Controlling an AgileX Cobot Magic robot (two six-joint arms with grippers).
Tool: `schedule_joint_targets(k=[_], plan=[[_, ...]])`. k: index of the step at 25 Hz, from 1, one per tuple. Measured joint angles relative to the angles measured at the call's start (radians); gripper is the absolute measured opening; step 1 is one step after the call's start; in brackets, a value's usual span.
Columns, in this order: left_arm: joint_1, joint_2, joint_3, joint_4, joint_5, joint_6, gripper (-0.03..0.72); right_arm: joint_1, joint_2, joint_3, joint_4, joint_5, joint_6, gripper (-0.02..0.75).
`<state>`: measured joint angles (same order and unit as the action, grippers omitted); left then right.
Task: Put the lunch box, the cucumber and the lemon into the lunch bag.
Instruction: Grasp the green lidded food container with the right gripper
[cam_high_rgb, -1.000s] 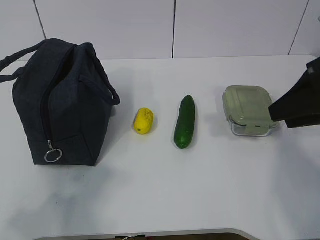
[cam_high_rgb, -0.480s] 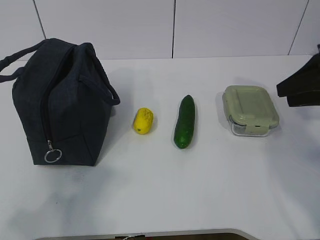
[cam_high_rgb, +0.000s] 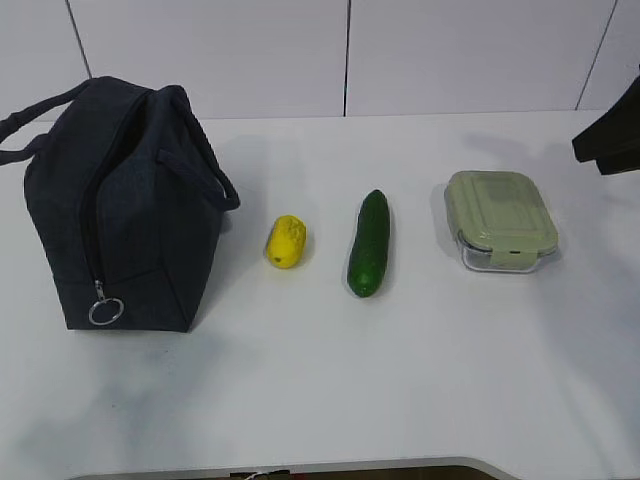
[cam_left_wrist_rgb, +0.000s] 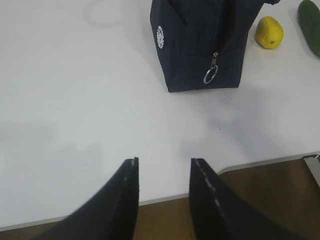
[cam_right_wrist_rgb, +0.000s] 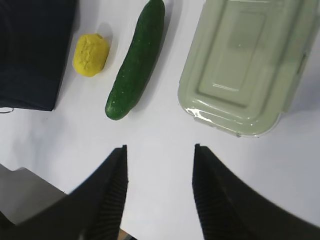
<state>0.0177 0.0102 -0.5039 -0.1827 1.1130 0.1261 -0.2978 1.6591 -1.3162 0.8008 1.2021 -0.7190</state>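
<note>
The navy lunch bag (cam_high_rgb: 120, 205) stands zipped shut at the left, its ring pull (cam_high_rgb: 105, 311) hanging low; it also shows in the left wrist view (cam_left_wrist_rgb: 202, 42). The lemon (cam_high_rgb: 286, 241) lies right of it, then the cucumber (cam_high_rgb: 369, 243), then the lunch box (cam_high_rgb: 499, 219) with its sage-green lid on. My right gripper (cam_right_wrist_rgb: 160, 148) is open and empty, high above the table with the lunch box (cam_right_wrist_rgb: 240, 70), cucumber (cam_right_wrist_rgb: 136, 60) and lemon (cam_right_wrist_rgb: 90, 54) below it. My left gripper (cam_left_wrist_rgb: 163, 161) is open and empty over the table's front edge, well short of the bag.
A dark part of the right arm (cam_high_rgb: 610, 135) shows at the exterior view's right edge. The white table (cam_high_rgb: 330, 380) ends at a front edge (cam_left_wrist_rgb: 260, 163) with a brown floor below. A white panelled wall stands behind.
The right arm has drawn back and to the right, off the lunch box, which it partly covered a second ago. Nothing on the table has moved.
</note>
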Motion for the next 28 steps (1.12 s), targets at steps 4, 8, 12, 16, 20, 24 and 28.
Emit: schedule_joint_targets(k=[4, 8, 12, 16, 20, 24, 28], plan=[[0.000, 0.000, 0.000, 0.000, 0.000, 0.000, 0.242, 0.000, 0.001, -0.002, -0.015, 0.004, 0.057, 0.386], [0.000, 0.000, 0.000, 0.000, 0.000, 0.000, 0.242, 0.000, 0.023, -0.004, -0.018, 0.006, 0.113, 0.548], [0.000, 0.000, 0.000, 0.000, 0.000, 0.000, 0.242, 0.000, 0.066, -0.004, -0.021, 0.002, 0.121, 0.605], [0.000, 0.000, 0.000, -0.002, 0.000, 0.000, 0.242, 0.000, 0.133, -0.024, 0.009, 0.002, 0.123, 0.607], [0.000, 0.000, 0.000, -0.004, 0.000, 0.000, 0.242, 0.000, 0.219, -0.095, 0.015, 0.002, 0.125, 0.598], [0.000, 0.000, 0.000, -0.004, 0.000, 0.000, 0.242, 0.000, 0.296, -0.198, 0.005, 0.004, 0.125, 0.595], [0.000, 0.000, 0.000, -0.004, 0.000, 0.000, 0.242, 0.000, 0.346, -0.271, -0.030, 0.004, 0.125, 0.594]])
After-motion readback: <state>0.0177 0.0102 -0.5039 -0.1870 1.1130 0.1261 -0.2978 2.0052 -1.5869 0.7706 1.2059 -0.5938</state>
